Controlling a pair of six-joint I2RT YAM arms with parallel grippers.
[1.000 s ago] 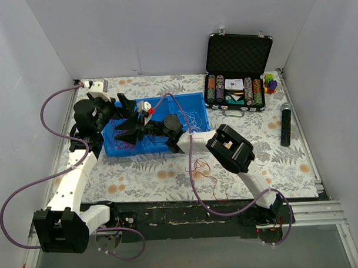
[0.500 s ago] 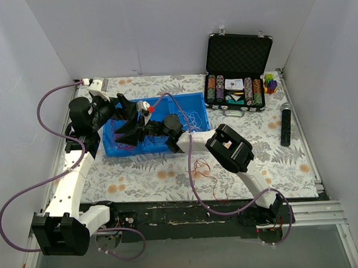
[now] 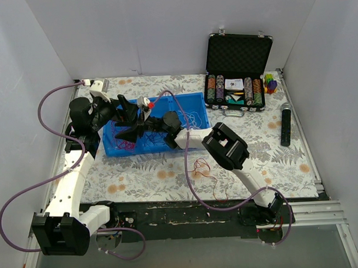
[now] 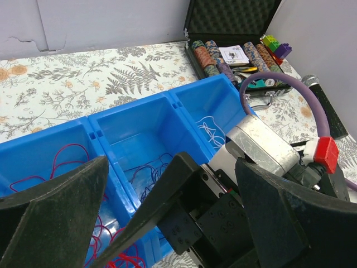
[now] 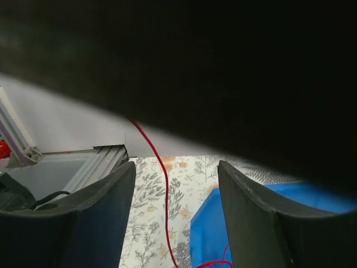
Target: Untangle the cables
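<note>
A blue bin (image 3: 190, 107) (image 4: 139, 120) holds sorted cables: red ones (image 4: 39, 162) in its left compartment, dark ones (image 4: 146, 170) in the middle and white ones (image 4: 212, 128) on the right. A small tangle of red cables (image 3: 202, 167) lies on the table in front of the bin. My left gripper (image 3: 127, 119) (image 4: 167, 223) stands open over the bin's left end, its fingers (image 4: 53, 212) straddling the right arm's black gripper body (image 4: 189, 206). My right gripper (image 3: 136, 128) (image 5: 175, 223) is open; one red cable (image 5: 165, 195) hangs loose between its fingers (image 5: 83, 218).
An open black case of poker chips (image 3: 238, 70) stands at the back right, with coloured blocks (image 3: 271, 82) beside it. A black stick-shaped device (image 3: 286, 125) lies near the right wall. Purple hoses (image 3: 54, 106) loop off both arms.
The right gripper's fingers have spread wider and its wrist has shifted slightly toward the back. The left arm drew back to the left a second ago and has since held still.
</note>
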